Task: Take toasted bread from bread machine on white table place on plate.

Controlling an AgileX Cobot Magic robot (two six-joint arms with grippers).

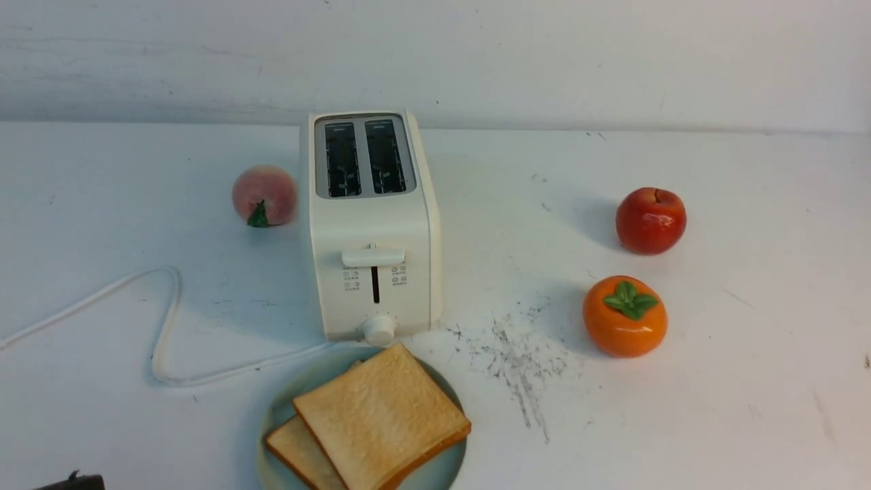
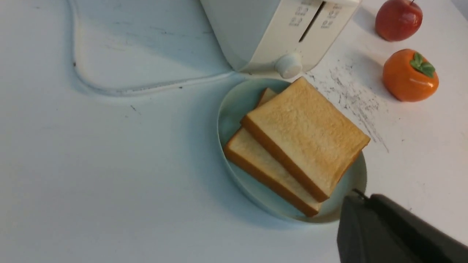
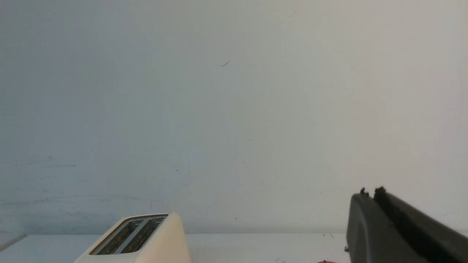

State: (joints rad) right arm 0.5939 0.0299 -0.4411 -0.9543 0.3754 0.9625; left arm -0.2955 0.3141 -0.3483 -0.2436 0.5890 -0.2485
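Two slices of toasted bread lie stacked on the pale blue-green plate (image 1: 279, 415), the upper slice (image 1: 381, 418) overlapping the lower slice (image 1: 299, 452). The plate sits just in front of the cream-white bread machine (image 1: 371, 258), whose two slots are empty. In the left wrist view the upper slice (image 2: 305, 131), lower slice (image 2: 256, 160), plate (image 2: 234, 106) and bread machine (image 2: 263, 33) all show. My left gripper (image 2: 356, 197) is shut and empty, raised above the table, left of the plate. My right gripper (image 3: 369, 191) is shut and empty, raised above the table; the bread machine (image 3: 146, 239) shows below it.
On the white table (image 1: 714, 408): a peach (image 1: 264, 195) left of the bread machine, a red apple (image 1: 650, 220) and an orange persimmon (image 1: 625, 316) at the right, a white cord (image 1: 163, 327) looping at the left, and dark scratch marks (image 1: 520, 361).
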